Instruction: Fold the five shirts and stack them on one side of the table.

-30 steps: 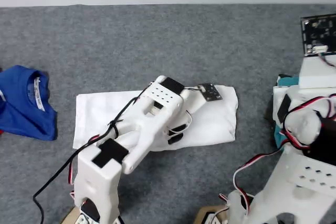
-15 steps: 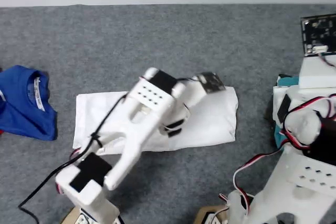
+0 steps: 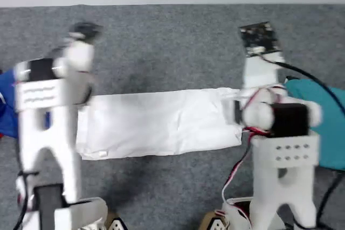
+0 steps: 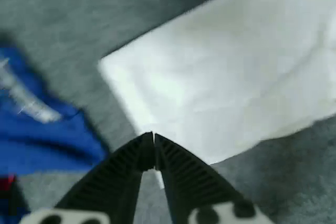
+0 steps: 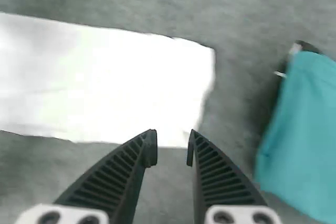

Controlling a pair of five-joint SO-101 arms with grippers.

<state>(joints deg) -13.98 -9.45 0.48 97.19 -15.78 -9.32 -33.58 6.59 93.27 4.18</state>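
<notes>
Grey felt tabletop. White folded cotton shirt lies flat at centre, long side running left to right. Teal shirt at right edge, apart from it. Blue shirt at left edge; its white neck label is unreadable. Left pincer clenched, over white shirt's left end. Right pincer released, over its right end.

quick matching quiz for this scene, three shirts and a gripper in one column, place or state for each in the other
1 white shirt
2 blue shirt
3 teal shirt
4 left gripper

a shut
b by the right arm
c middle of the table
d by the left arm

Pairs: 1-c, 2-d, 3-b, 4-a
</notes>
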